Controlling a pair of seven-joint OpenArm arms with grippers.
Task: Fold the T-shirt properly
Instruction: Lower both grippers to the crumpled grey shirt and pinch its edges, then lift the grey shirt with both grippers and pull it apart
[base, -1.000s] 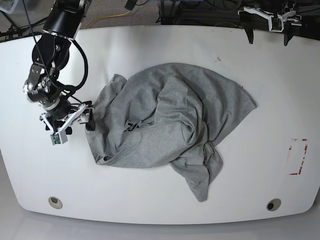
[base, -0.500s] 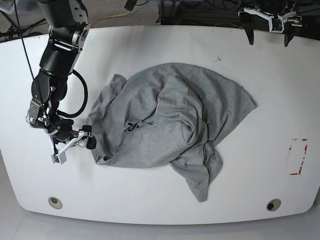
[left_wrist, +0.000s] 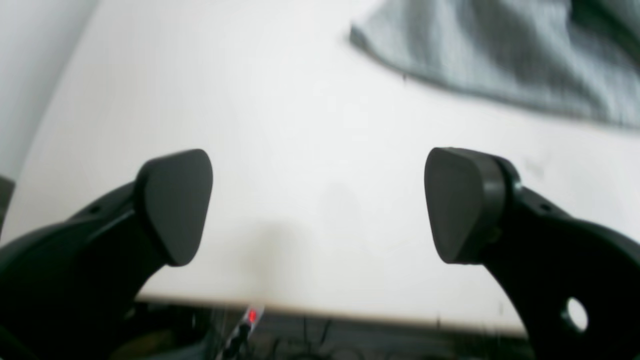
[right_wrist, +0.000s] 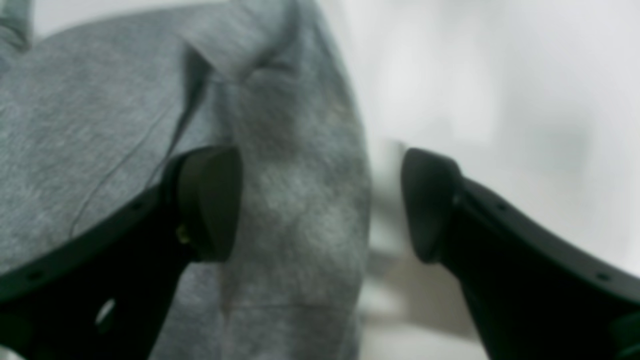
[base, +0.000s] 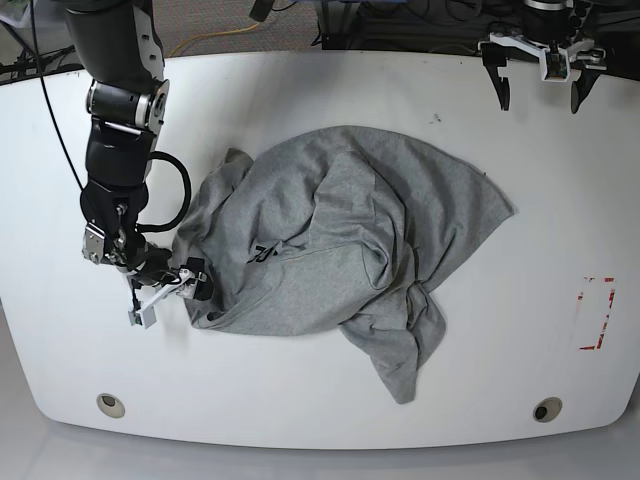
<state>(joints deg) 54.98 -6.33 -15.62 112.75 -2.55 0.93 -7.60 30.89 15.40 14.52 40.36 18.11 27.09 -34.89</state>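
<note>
The grey T-shirt (base: 350, 250) lies crumpled in a heap on the middle of the white table (base: 560, 220). Only a scrap of its black lettering (base: 262, 252) shows in a fold. My right gripper (base: 172, 298) is open at the shirt's lower left edge. In the right wrist view the gripper (right_wrist: 320, 205) straddles the shirt's edge (right_wrist: 300, 210), one finger over the cloth and the other over bare table. My left gripper (base: 540, 95) is open and empty at the far right edge, away from the shirt. In the left wrist view the gripper (left_wrist: 317, 205) is over bare table and the shirt's hem (left_wrist: 500, 60) is far off.
A red-taped rectangle (base: 597, 313) marks the table near its right edge. Two round holes (base: 111, 405) (base: 547, 409) sit near the front edge. Cables and dark gear (base: 400, 20) lie behind the table's far edge.
My right gripper has moved down along the shirt's left side and in to its lower left edge. The shirt has not changed shape. The left gripper has barely shifted.
</note>
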